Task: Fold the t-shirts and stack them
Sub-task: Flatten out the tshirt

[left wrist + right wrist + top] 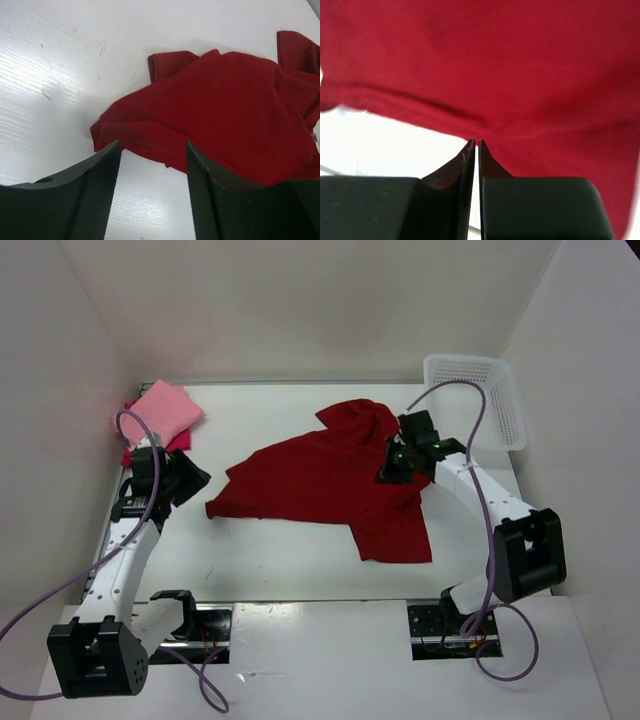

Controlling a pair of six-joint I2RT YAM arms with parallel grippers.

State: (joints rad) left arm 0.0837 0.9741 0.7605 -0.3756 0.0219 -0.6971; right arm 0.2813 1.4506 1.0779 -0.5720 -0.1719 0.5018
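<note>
The dark crimson t-shirt point(320, 480) lies spread and rumpled across the middle of the table point(270, 560), and it also shows in the left wrist view point(240, 110). My left gripper point(196, 480) point(152, 146) stands open just off the shirt's left end, with the shirt's edge showing between its fingers. My right gripper point(392, 466) point(476, 143) is over the shirt's upper right part. Its jaws are closed to a thin slit with the tips well above the cloth point(520, 65); no cloth shows between them. A salmon pink t-shirt point(165, 408) lies folded on a magenta-red t-shirt point(181, 440) at the back left.
A white mesh basket point(510, 400) stands at the back right corner. White walls close in the table on the left, back and right. Purple cables loop off both arms.
</note>
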